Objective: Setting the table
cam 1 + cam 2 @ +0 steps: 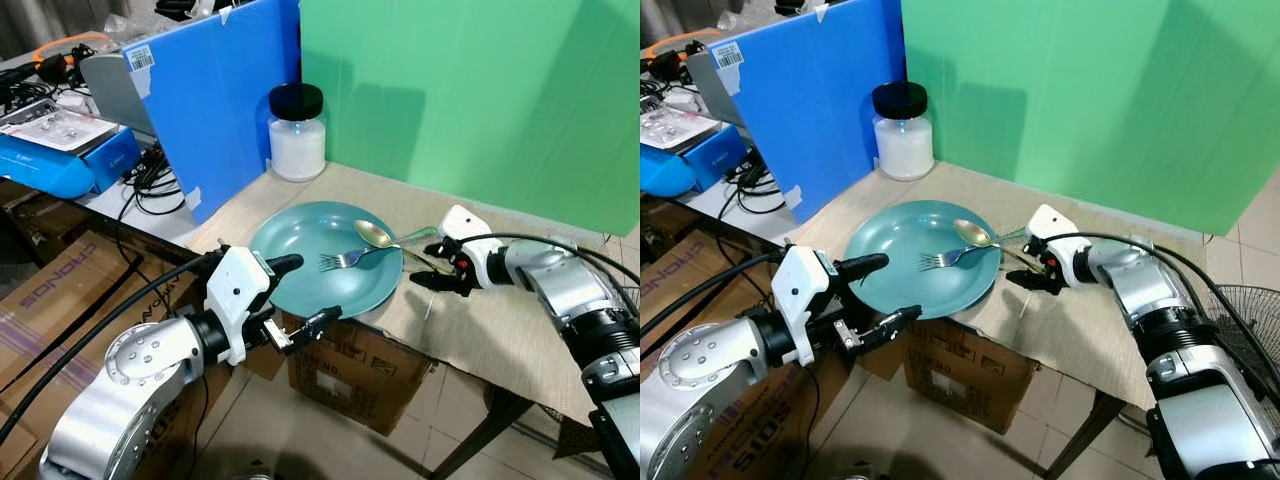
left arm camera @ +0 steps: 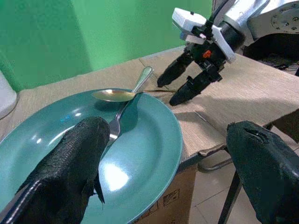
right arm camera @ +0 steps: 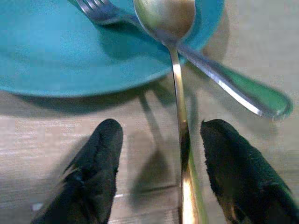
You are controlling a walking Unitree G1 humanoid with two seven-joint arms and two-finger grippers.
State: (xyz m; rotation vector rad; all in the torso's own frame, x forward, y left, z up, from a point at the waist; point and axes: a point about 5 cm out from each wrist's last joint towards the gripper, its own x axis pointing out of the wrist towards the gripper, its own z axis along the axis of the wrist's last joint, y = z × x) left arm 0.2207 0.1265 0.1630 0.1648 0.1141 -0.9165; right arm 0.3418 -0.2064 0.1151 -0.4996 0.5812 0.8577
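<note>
On the teal plate [image 1: 300, 262] at the table's [image 1: 500, 340] front edge, a gold spoon [image 1: 377, 236] crosses a fork [image 1: 345, 259]. The spoon's handle runs between the right gripper's [image 3: 161, 175] spread fingers, unclamped. The left gripper [image 1: 305, 292] hangs wide open off the plate's near rim. A cardboard box [image 1: 45, 290] reads "CRONOS".

One plate [image 1: 300, 262], one fork [image 1: 352, 256], one spoon [image 1: 376, 234], one jar [image 1: 297, 133]
</note>
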